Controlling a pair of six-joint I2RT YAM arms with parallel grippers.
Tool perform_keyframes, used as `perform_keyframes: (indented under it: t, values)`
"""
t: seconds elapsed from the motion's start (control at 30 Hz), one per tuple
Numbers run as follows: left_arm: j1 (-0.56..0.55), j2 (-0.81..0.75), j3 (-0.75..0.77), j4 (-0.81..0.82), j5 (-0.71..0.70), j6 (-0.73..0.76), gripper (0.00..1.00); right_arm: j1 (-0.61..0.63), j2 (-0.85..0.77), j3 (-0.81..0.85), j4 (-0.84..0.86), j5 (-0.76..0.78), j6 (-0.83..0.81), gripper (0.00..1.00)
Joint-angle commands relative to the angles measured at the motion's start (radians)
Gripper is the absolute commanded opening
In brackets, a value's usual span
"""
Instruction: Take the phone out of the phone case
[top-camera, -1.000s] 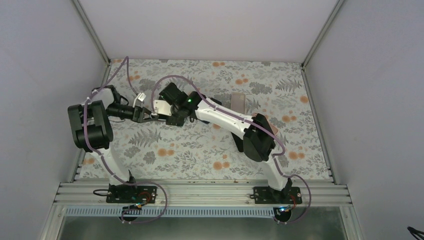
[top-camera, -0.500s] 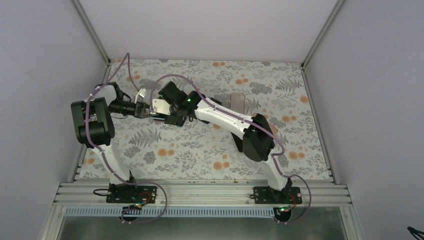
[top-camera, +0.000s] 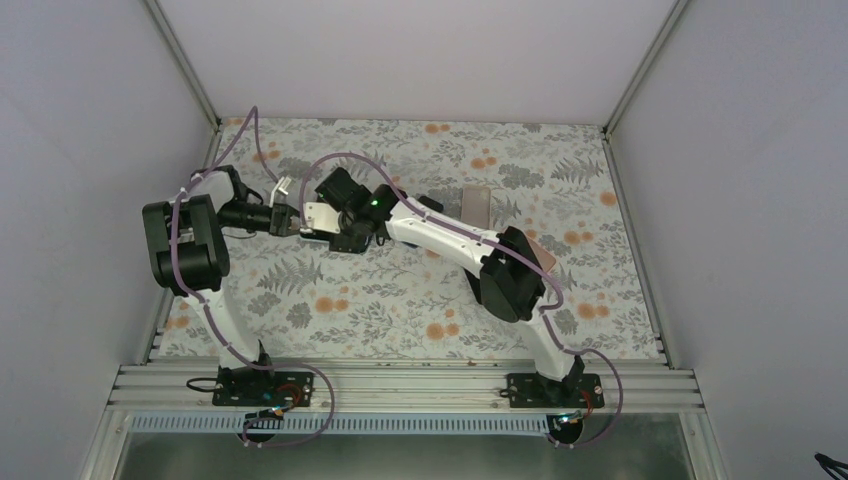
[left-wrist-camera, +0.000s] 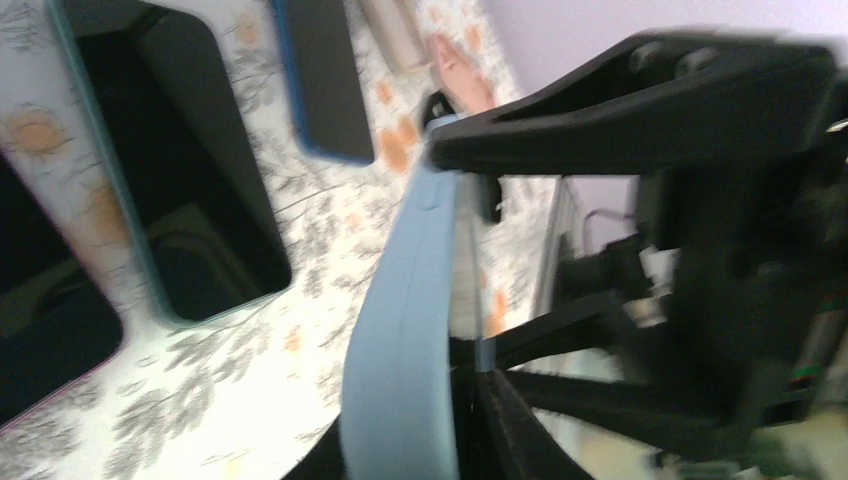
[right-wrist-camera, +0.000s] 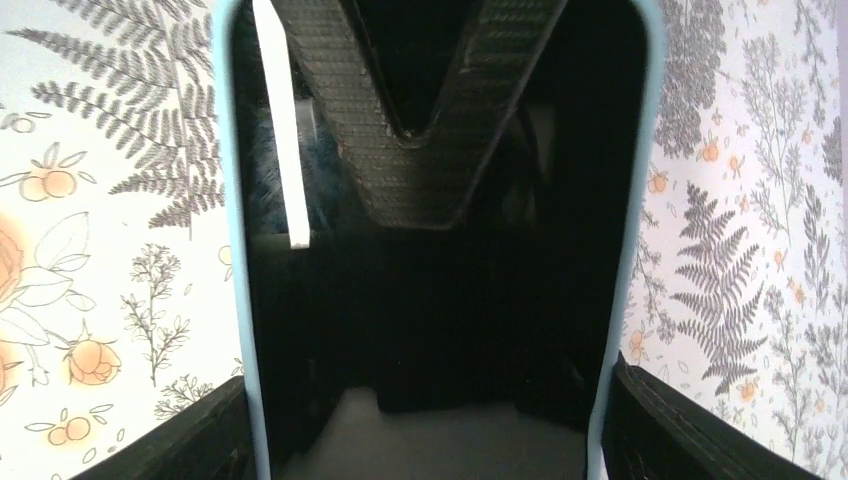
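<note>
The phone (right-wrist-camera: 430, 300) has a black screen and sits in a light blue phone case (right-wrist-camera: 232, 250), held in the air above the floral table. My right gripper (right-wrist-camera: 430, 440) is shut across the case's width, one finger against each long side. My left gripper (left-wrist-camera: 440, 440) is closed on the case's end (left-wrist-camera: 400, 330); one of its black V-shaped fingers (right-wrist-camera: 410, 130) lies over the screen. In the top view the phone (top-camera: 318, 214) hangs between the left gripper (top-camera: 296, 220) and the right gripper (top-camera: 338, 224), left of the table's middle.
Below the held phone lie a teal-cased phone (left-wrist-camera: 170, 170), a blue phone (left-wrist-camera: 325, 80) and part of a pink-edged one (left-wrist-camera: 40, 330). A tan case (top-camera: 476, 206) and a pinkish one (top-camera: 535, 255) lie to the right. Enclosure walls surround the table.
My left gripper moved slightly toward the back at the phone's end and its jaws closed from wide open to pinching it. The right gripper kept its hold and barely shifted.
</note>
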Motion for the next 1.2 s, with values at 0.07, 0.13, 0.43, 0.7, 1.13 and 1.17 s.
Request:
perform_keyframes:
  t: [0.07,0.13,0.43,0.7,1.13,1.17]
  values:
    - [-0.025,-0.038,-0.016,0.0,0.023,0.034,0.02,-0.002,0.004,0.044,0.059,0.006,0.005,0.68]
    - [-0.029,-0.045,-0.015,-0.002,0.016,0.035,0.02,-0.002,0.009,0.046,0.057,0.006,0.003,0.7]
    - [-0.073,-0.084,0.065,0.0,-0.069,0.038,0.02,-0.043,-0.059,0.049,-0.056,-0.154,-0.008,1.0]
    - [-0.227,-0.157,0.382,0.037,-0.26,-0.03,0.02,-0.302,-0.258,-0.025,-0.322,-0.662,-0.147,1.0]
    - [-0.645,-0.213,0.491,0.275,-0.408,0.05,0.02,-0.594,-0.526,-0.382,-0.332,-0.85,-0.347,0.97]
    - [-0.67,-0.226,0.478,0.291,-0.42,0.058,0.02,-0.61,-0.526,-0.397,-0.334,-0.858,-0.357,0.97]
